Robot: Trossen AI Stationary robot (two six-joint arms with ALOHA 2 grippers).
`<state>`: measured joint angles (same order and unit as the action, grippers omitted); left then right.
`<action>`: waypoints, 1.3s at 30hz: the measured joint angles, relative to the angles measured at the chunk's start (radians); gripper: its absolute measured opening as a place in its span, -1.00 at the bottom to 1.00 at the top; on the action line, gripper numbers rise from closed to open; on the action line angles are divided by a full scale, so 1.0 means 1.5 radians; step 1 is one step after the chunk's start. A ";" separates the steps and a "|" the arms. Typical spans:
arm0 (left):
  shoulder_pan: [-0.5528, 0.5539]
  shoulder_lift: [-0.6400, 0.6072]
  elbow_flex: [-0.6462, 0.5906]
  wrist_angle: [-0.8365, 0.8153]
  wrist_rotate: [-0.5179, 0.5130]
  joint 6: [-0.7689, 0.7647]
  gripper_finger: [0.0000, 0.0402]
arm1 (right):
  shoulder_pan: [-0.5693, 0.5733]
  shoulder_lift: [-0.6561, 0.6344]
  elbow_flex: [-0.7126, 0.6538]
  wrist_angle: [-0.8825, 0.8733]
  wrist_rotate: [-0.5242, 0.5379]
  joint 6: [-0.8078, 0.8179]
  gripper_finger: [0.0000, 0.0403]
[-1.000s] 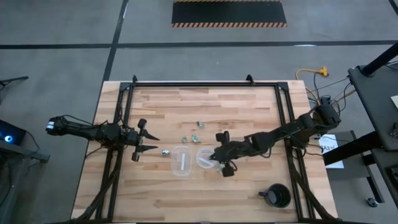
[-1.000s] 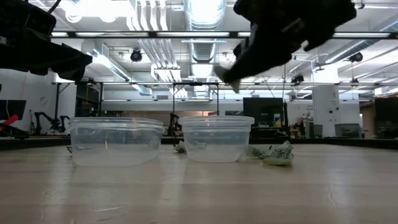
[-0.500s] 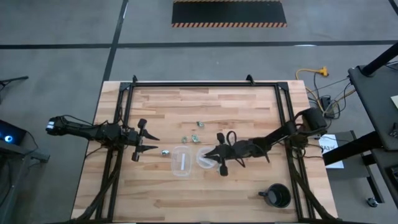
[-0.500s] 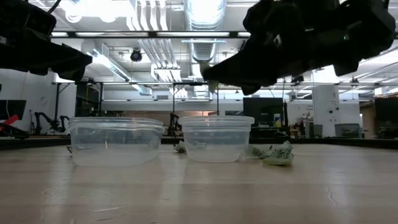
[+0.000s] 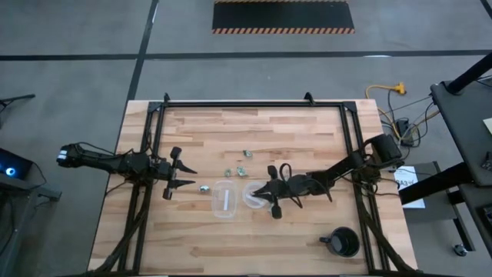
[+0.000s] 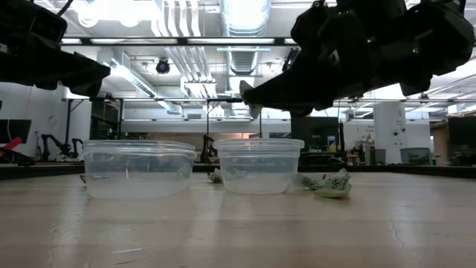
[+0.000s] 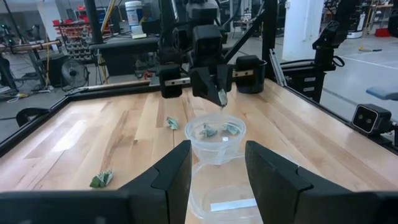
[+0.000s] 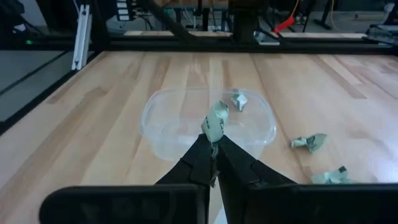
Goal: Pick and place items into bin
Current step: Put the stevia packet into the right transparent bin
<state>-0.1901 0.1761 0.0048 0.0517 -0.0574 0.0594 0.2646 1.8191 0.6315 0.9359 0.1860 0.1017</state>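
Note:
Two clear cups, the left one rectangular and the right one round, stand mid-table. The left cup (image 5: 224,199) holds a white strip; the right cup (image 5: 250,195) holds no pieces. My right gripper (image 8: 213,148) is shut on a pale green piece (image 8: 217,119) and hovers just above the right cup's rim (image 6: 259,141). Loose pieces lie on the table beyond the cups (image 5: 247,153) (image 5: 239,170) and left of them (image 5: 205,187). My left gripper (image 5: 181,175) waits open at the table's left, its fingers (image 7: 174,177) pointing at the cups and holding nothing. My right gripper pinches the pale green piece by its lower end (image 8: 214,134) between its two fingertips. The fingers come from the table's right, nearly level and slanting a little down. The rest of the piece sticks out past the fingertips, clear of the cup (image 8: 208,124) beneath.
A black mug-like object (image 5: 342,242) stands near the front right corner. More crumpled pieces (image 8: 309,142) (image 8: 329,177) lie on the wood beside the right cup. A black frame (image 5: 254,102) runs along the table's far edge and sides.
My right gripper has sunk toward the right cup and tipped from pointing steeply down to nearly level, its tip reaching farther left over the cup. It has stayed shut on the pale green piece. In the last half second it has hardly moved.

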 joint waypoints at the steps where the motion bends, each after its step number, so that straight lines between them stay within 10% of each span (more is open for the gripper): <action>1: 0.000 0.000 0.000 0.000 0.000 0.000 -0.33 | 0.000 0.000 0.002 0.000 0.000 0.001 -0.95; 19: 0.000 -0.001 0.000 0.000 0.000 0.000 -0.33 | -0.001 -0.016 0.010 -0.071 0.016 0.013 -0.31; 39: 0.000 -0.001 0.000 0.000 0.000 0.000 -0.33 | -0.048 -0.322 0.066 -0.892 -0.014 0.050 -0.07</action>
<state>-0.1900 0.1743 0.0048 0.0522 -0.0574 0.0597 0.1924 1.3365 0.7307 -0.4025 0.1649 0.1763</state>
